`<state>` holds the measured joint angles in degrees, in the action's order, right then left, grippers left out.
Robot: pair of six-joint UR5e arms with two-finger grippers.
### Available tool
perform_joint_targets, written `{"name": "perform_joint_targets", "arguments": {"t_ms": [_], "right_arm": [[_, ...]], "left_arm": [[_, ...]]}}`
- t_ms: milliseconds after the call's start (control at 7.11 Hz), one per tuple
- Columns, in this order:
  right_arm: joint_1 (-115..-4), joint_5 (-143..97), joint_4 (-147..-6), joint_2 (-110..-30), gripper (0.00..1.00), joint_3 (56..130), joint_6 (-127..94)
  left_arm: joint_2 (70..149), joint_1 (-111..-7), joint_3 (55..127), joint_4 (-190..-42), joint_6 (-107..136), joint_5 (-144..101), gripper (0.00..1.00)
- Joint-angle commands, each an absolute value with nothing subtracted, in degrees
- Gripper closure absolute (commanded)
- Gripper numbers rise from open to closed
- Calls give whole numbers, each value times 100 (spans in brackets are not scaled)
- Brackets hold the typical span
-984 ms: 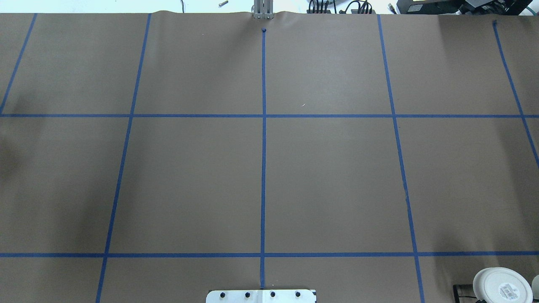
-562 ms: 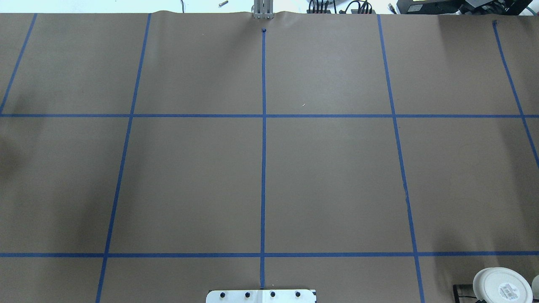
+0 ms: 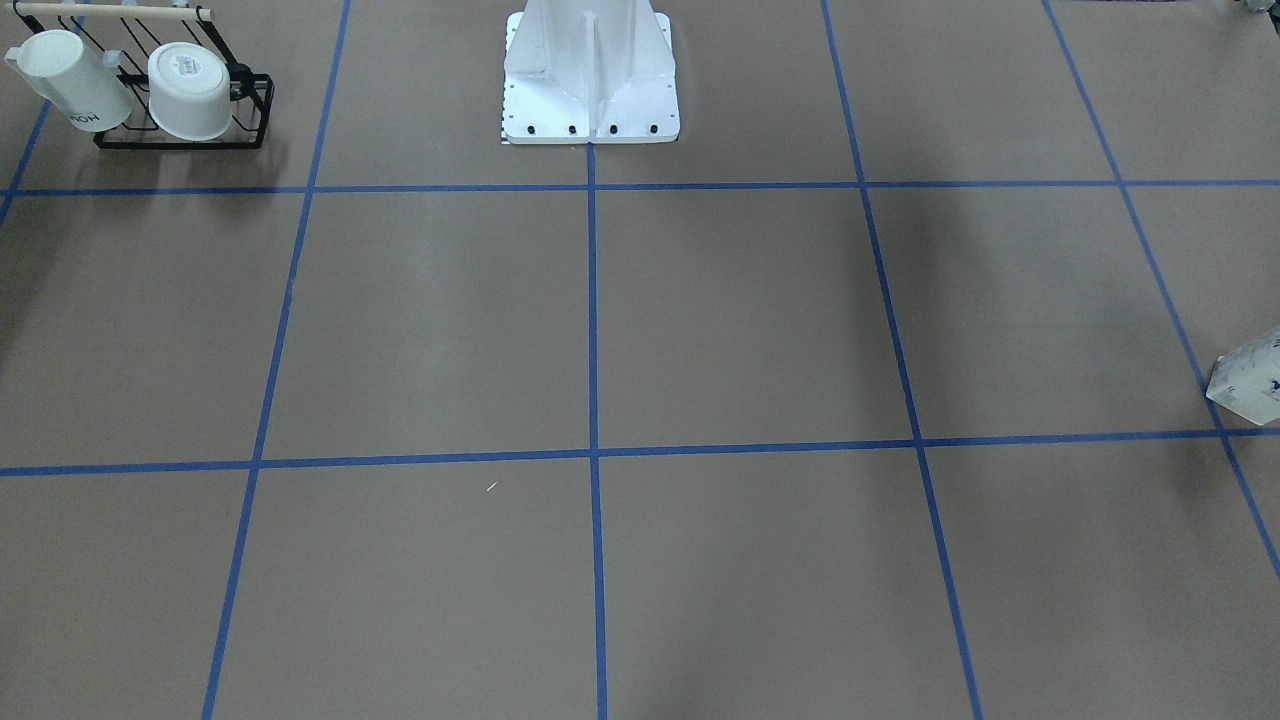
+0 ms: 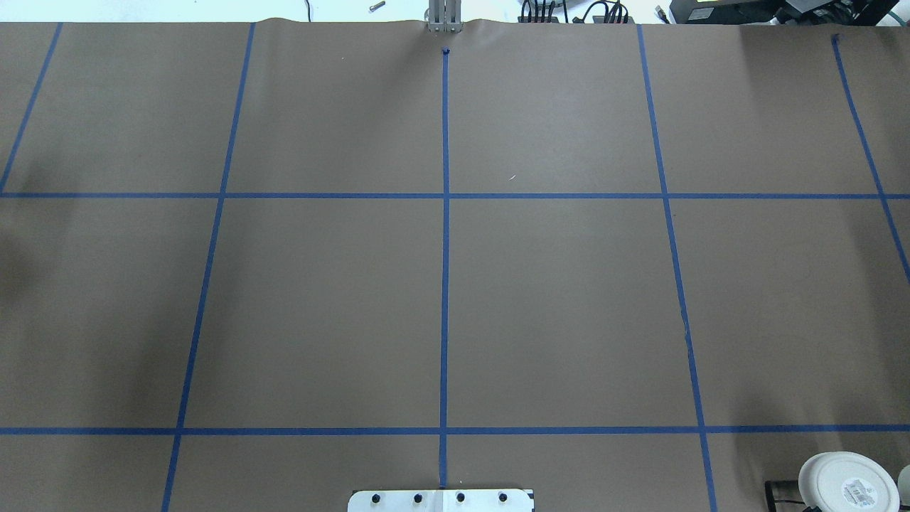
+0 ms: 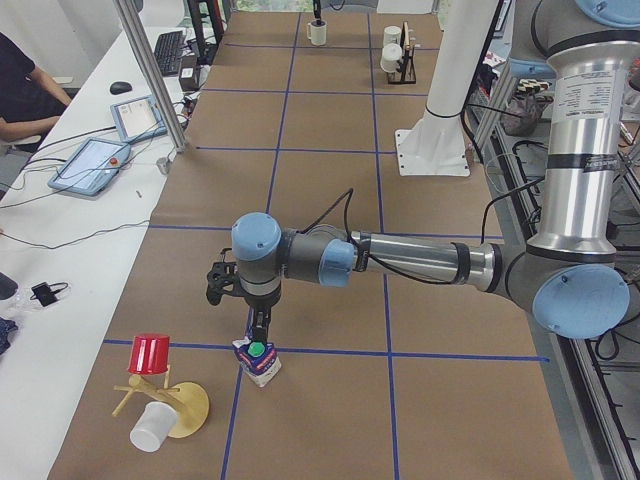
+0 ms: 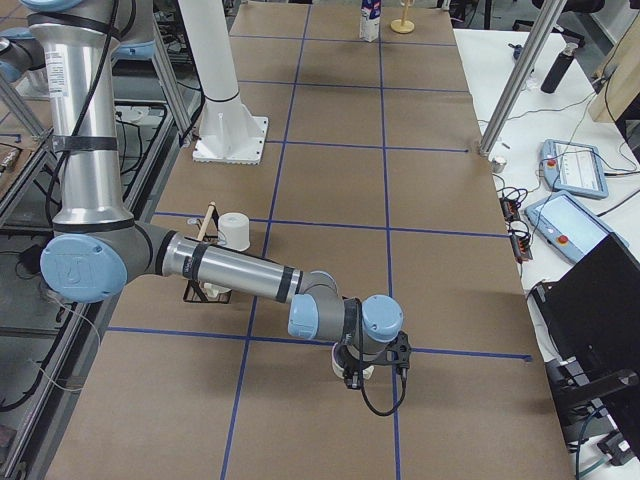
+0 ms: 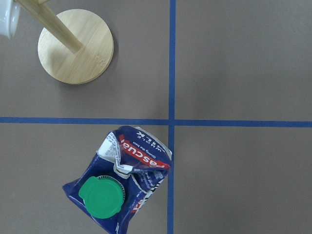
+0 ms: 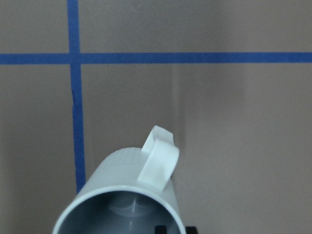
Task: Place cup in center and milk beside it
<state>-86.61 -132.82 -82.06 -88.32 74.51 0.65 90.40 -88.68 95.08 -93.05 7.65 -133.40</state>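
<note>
The milk (image 7: pixel 122 187), a dented blue and white carton with a green cap (image 7: pixel 101 197), stands tilted by a tape crossing at the table's left end. It also shows in the exterior left view (image 5: pixel 262 360) and at the front-facing view's right edge (image 3: pixel 1248 385). My left gripper (image 5: pixel 258 328) hangs just above it; I cannot tell whether it is open. The cup (image 8: pixel 129 200), a white mug with a loop handle and grey inside, sits right under my right gripper (image 6: pixel 362 376). That gripper is closing on it.
A wooden cup stand (image 7: pixel 75 46) with a red cup (image 5: pixel 150 353) and a white cup (image 5: pixel 150 428) is close to the milk. A black rack (image 3: pixel 180 125) with two other white cups stands near the robot's base (image 3: pixel 590 100). Operators' desks line the far side.
</note>
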Motion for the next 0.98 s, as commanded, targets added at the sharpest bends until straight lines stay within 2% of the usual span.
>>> {"name": "perform_joint_targets", "arguments": {"t_ms": [0,281,562,844], "right_arm": [[-8648,-13289,-7982,-8816,100,7532,9],[-8718,-13586,-8207,-8388,100,7978,0],[-8807,-13606,-9414,-7205,100,8199,-9],[-8117,-13597,-9897,-6174,100,8209,-924]], "left_arm": [[9053,-8868,9510,-9308,765,-13350,2],[9044,-8868,9527,-9299,765,-13351,2],[9079,-8868,9615,-9264,791,-13351,2],[9044,-8868,9589,-9264,800,-13333,2]]}}
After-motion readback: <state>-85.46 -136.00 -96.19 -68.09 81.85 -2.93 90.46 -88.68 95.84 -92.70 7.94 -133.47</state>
